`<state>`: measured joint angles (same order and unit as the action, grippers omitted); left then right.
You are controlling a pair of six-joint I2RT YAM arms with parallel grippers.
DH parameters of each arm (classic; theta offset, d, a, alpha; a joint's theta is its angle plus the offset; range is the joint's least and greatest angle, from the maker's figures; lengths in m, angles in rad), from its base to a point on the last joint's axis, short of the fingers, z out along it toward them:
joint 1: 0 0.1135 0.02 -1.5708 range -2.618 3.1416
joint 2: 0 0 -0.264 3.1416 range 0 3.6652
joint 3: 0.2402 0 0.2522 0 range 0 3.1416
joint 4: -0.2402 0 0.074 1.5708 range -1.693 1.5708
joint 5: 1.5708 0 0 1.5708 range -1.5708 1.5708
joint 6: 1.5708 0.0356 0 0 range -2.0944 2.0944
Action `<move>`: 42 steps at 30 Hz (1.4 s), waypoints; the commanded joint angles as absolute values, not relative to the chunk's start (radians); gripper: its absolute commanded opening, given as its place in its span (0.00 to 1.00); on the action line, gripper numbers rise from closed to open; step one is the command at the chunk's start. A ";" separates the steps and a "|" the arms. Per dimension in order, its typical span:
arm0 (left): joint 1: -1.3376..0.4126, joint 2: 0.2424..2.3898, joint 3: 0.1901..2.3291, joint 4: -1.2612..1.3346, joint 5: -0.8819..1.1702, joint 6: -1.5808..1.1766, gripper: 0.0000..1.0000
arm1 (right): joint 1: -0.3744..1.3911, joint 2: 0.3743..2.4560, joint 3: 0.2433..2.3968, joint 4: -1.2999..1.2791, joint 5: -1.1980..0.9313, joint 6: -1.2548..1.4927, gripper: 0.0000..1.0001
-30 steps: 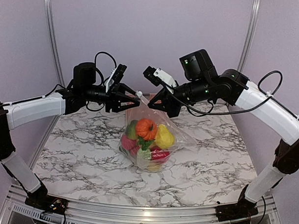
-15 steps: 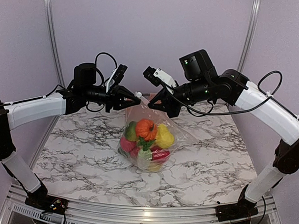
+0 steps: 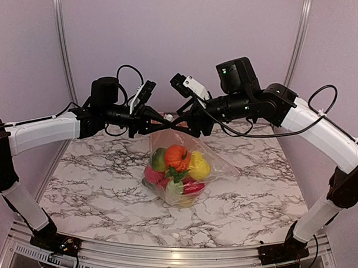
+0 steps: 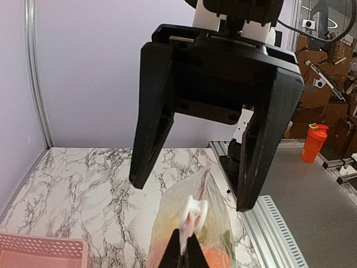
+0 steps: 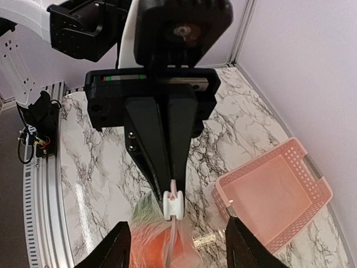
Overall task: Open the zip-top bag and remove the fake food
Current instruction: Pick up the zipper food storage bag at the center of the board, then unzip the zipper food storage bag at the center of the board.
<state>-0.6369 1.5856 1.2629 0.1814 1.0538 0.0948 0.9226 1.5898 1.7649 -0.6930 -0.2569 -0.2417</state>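
Overhead view. Large transparent crinkly plastic zip-top bag [image 3: 210, 155] at frame centre, top edge drawn up, bulging lower part down on the white, grey-veined marble worktop [image 3: 95, 184]. Bunched low inside it is the fake food [image 3: 178, 166]: glossy plastic fruit and vegetables, with orange, yellow, green and red pieces visible. Count not clear through the film.

Black left fingers [image 3: 158, 118] reach in from centre-left, black right fingers [image 3: 196, 120] from centre-right. The two sets meet just above the bag's top edge, tips near one another.

Left wrist view. Left fingers at bottom centre, pressed together to a point, pinching a small white plastic zip tab [image 4: 195, 215] on the bag's top edge. Bag film falls away just below the tab, and an orange piece shows through at the bottom edge. Right fingers fill the upper half of the frame, facing the camera and spread wide, with one tip on either side of the tab. Neither tip touches the tab or the bag.

Right wrist view. Right fingers at lower left and lower right of the frame, wide apart. Tab and bag top lie in the gap between them, touching neither. Left fingers run down frame centre, closed on the tab.

Pink slotted plastic basket [image 5: 273, 195] on the worktop at right of the frame, apart from the bag.
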 commanded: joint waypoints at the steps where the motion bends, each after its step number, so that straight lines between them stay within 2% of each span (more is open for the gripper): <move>1: -0.643 1.566 1.257 0.152 1.038 0.126 0.00 | 0.929 1.588 1.785 -0.641 -0.290 -0.280 0.53; 5: -0.644 1.560 1.262 0.139 1.032 0.134 0.00 | 0.929 1.607 1.805 -0.639 -0.321 -0.293 0.43; 21: -0.649 1.550 1.266 0.119 1.017 0.151 0.00 | 0.930 1.646 1.826 -0.626 -0.295 -0.271 0.24; 29: -0.649 1.549 1.262 0.110 1.014 0.159 0.00 | 0.930 1.639 1.820 -0.626 -0.281 -0.262 0.24; 35: -0.649 1.548 1.264 0.109 1.010 0.160 0.00 | 0.930 1.639 1.816 -0.621 -0.256 -0.256 0.17; 42: -0.649 1.545 1.260 0.116 0.996 0.162 0.00 | 0.930 1.645 1.813 -0.635 -0.251 -0.256 0.03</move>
<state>-0.6426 1.5764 1.2629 0.1226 1.0088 0.1467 0.9230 1.6386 1.7821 -0.6369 -0.2733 -0.2588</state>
